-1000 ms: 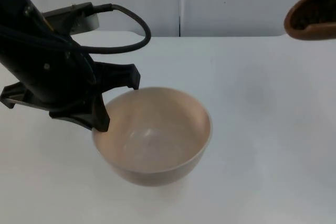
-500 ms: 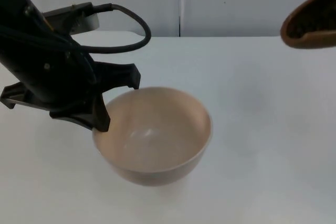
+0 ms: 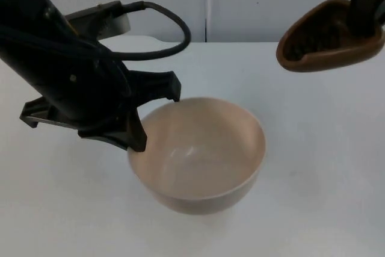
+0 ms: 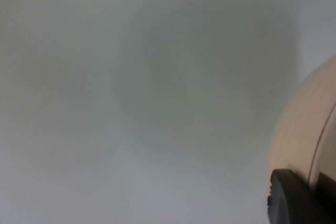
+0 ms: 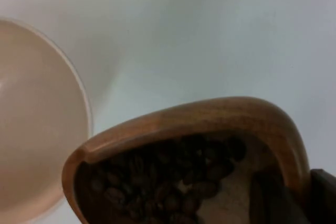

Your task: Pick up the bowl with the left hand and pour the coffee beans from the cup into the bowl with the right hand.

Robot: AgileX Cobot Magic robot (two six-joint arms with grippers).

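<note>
Bowl [image 3: 198,154] sits above the desk [image 3: 325,167]; cup [image 3: 328,37] hangs to its right and behind, coffee beans [image 5: 168,184] inside the cup.

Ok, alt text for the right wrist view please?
A brown wooden cup of coffee beans, held by the right pincer, hangs tilted above the white table, beside the rim of the empty beige bowl.

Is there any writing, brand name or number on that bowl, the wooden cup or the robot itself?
None can be read. The bowl is plain beige, the brown cup of coffee beans is unmarked, and neither the left gripper nor the right gripper shows a label.
</note>
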